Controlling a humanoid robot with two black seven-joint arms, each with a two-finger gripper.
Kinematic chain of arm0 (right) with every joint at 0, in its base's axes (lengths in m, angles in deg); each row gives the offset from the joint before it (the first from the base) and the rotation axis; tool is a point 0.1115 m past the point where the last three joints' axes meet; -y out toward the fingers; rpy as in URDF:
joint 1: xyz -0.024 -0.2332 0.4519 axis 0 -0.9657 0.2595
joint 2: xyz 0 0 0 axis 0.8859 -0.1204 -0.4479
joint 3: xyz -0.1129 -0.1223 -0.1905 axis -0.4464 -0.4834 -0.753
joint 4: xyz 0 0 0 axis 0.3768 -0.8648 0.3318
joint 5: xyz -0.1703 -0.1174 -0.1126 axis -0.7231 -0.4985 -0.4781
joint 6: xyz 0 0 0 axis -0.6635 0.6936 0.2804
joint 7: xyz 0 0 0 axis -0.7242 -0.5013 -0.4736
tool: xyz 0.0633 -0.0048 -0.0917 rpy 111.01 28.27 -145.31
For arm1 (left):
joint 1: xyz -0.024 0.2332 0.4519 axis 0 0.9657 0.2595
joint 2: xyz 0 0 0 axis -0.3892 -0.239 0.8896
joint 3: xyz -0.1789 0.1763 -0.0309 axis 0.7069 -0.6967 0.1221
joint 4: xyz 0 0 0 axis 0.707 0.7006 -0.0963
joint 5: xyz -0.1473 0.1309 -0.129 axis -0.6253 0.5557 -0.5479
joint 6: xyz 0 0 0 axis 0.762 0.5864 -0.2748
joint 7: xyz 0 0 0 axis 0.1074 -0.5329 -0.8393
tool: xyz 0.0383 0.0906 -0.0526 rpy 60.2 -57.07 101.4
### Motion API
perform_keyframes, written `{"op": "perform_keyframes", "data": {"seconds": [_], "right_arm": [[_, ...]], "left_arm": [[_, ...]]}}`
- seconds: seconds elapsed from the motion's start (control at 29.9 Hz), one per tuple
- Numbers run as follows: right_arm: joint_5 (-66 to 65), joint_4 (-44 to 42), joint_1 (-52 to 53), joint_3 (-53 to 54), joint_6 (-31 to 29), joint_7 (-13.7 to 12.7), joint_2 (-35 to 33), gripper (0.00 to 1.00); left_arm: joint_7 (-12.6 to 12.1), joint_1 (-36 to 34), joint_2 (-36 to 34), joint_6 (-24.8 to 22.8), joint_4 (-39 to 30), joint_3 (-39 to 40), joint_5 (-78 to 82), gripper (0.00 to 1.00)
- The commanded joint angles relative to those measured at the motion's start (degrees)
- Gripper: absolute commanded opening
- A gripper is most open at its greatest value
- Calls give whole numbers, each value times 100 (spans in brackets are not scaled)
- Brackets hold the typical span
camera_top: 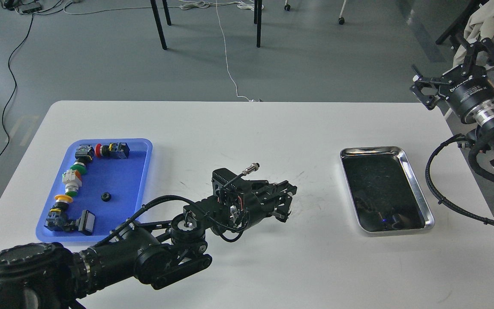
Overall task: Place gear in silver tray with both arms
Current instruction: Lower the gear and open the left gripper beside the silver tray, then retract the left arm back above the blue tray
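The silver tray [371, 150] lies at the table's right, its dark base empty. A small black gear [106, 196] lies in the blue tray [120, 176] at the left. My left gripper [286, 201] is low over the middle of the table, pointing right toward the silver tray and well short of it. Its dark fingers cannot be told apart, and anything between them is hidden. My right gripper [455, 64] is raised beyond the table's far right corner, open and empty, with its claws spread.
The blue tray also holds several push buttons and switches along its left and far sides. The white table [247, 128] is scuffed at the centre. Chair legs and cables are on the floor behind. A cloth hangs at the top right.
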Motion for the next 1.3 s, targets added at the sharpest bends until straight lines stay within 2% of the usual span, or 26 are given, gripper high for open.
{"op": "perform_keyframes", "data": {"seconds": [0.0, 0.17, 0.4, 0.63, 0.77, 1.07, 1.27], "right_arm": [[0, 7, 0, 0, 4, 0, -14, 99], [0, 7, 0, 0, -5, 0, -5, 99], [0, 7, 0, -8, 4, 9, -5, 99], [0, -1, 0, -8, 4, 9, -5, 99], [0, -2, 0, -8, 4, 9, 4, 99], [0, 7, 9, -8, 4, 9, -5, 99], [-9, 42, 18, -26, 4, -9, -5, 99]], "left_arm": [[-26, 103, 0, 9, -47, -2, 5, 14], [-35, 130, 0, 18, -65, -2, -4, 18], [-9, 130, 0, 26, -74, 7, -40, 38], [9, 130, 0, 149, -179, 7, -241, 82], [9, 130, 0, 158, -206, 7, -452, 93], [0, 103, 0, 316, -206, 112, -496, 97], [-61, -11, 0, 352, -232, 946, -996, 98]]}}
